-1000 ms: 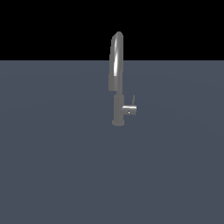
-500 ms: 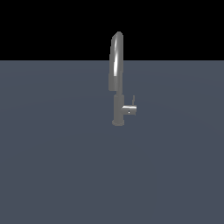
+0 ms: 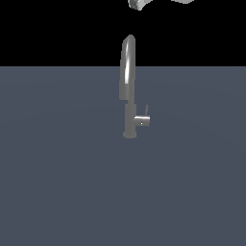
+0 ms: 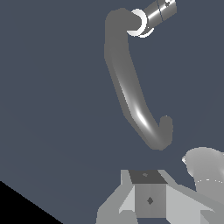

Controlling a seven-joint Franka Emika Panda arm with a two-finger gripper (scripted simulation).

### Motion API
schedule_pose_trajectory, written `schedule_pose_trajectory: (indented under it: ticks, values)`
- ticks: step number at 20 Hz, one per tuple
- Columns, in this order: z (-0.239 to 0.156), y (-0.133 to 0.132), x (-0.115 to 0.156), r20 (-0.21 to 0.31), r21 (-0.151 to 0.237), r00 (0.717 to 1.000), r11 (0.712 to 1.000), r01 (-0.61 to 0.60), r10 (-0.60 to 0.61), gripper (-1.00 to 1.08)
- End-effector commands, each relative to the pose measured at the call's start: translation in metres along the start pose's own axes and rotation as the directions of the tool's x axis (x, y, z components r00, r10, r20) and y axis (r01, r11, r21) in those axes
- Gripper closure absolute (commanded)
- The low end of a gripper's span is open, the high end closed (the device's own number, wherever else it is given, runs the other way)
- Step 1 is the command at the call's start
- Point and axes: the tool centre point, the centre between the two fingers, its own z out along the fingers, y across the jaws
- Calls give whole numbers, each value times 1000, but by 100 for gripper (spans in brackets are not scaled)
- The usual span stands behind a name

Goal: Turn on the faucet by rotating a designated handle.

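The faucet (image 3: 128, 86) stands upright in the middle of the exterior view, with a high arched spout and a round base. The handle (image 3: 142, 120) is a short stub jutting from the column toward the exterior view's right, with a thin lever standing up at its end. Pale parts of my arm (image 3: 137, 4) show at the top edge, above the spout and apart from it. The wrist view looks down on the faucet (image 4: 131, 92) and the handle (image 4: 158, 10). My gripper (image 4: 148, 199) shows as grey blocks at the frame edge, clear of the faucet; how the jaws stand is unclear.
The faucet stands on a flat dark blue-grey surface (image 3: 62, 182) that fills the lower part of the exterior view, under a black background. A pale rounded part of my arm (image 4: 205, 168) shows in the wrist view beside the gripper.
Pale parts of my arm have come into the exterior view at the top edge above the spout. The faucet and its handle have not moved.
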Motion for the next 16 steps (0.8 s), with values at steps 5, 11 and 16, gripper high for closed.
schedule_pose_trajectory:
  ticks: [5,11,16]
  values:
    - [3,0,46,96,100,991,989,-108,98,108]
    - [9,4,89,197,185,963,958,-219,183,108]
    - [19,10,127,293,250,924,913,-322,246,108]
